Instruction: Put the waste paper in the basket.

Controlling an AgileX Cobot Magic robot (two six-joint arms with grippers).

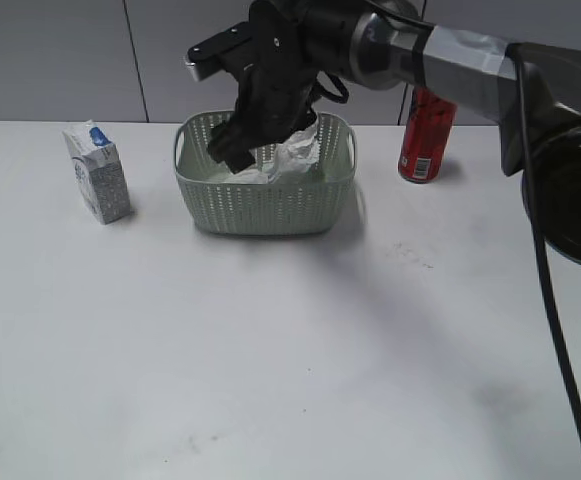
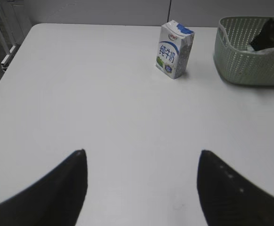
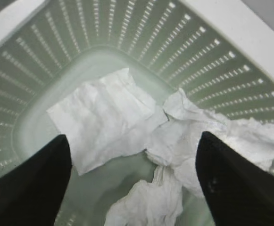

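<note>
The pale green basket point(image 1: 266, 205) stands at the back middle of the table. White crumpled waste paper point(image 1: 292, 160) lies inside it. In the right wrist view three paper pieces lie on the basket floor point(image 3: 37, 127): a flatter sheet point(image 3: 103, 117), a wad to the right point(image 3: 198, 132) and a wad at the bottom point(image 3: 148, 205). My right gripper point(image 3: 134, 141) is open and empty, hanging over the basket interior point(image 1: 232, 145). My left gripper point(image 2: 141, 155) is open and empty above bare table. It is out of the exterior view.
A white-and-blue milk carton point(image 1: 98, 172) stands left of the basket, also in the left wrist view point(image 2: 174, 49). A red drink can point(image 1: 426, 135) stands right of the basket. The right arm reaches across above the can. The basket's corner shows in the left wrist view point(image 2: 247, 54).
</note>
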